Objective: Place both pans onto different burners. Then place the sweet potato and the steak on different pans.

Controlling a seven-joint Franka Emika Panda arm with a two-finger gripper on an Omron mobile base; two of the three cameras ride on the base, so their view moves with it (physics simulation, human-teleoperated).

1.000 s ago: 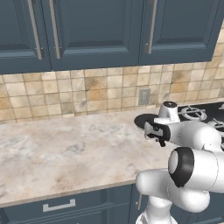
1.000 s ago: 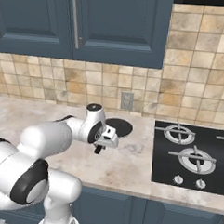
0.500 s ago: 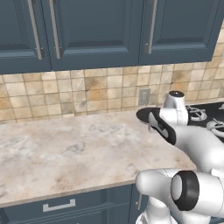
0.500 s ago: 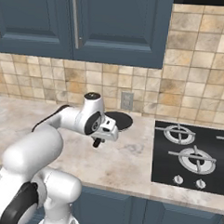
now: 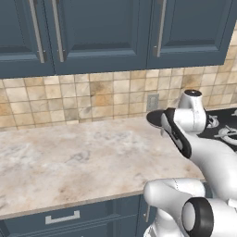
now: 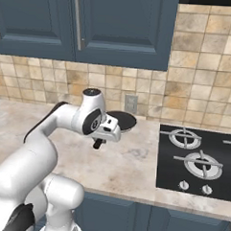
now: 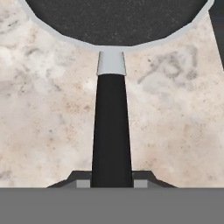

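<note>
— Marble counter point(image 6: 134, 161), back edge by the cooktop point(image 6: 196, 160): one pan point(image 6: 121, 120). Held?
— Yes; my gripper point(image 7: 111, 181) is clamped on its handle point(image 7: 111, 131). Rigid, smooth, front-heavy item, I judge; grip nearer the bowl.

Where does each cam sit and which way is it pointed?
Left base view: behind-left of the arm, facing the counter and backsplash; arm at lower right.
Right base view: behind-right, facing the cooktop; arm at lower left.
Hand view: on the hand, looking along the pan handle.
Shared: both base views show the pan and wall outlet.
</note>
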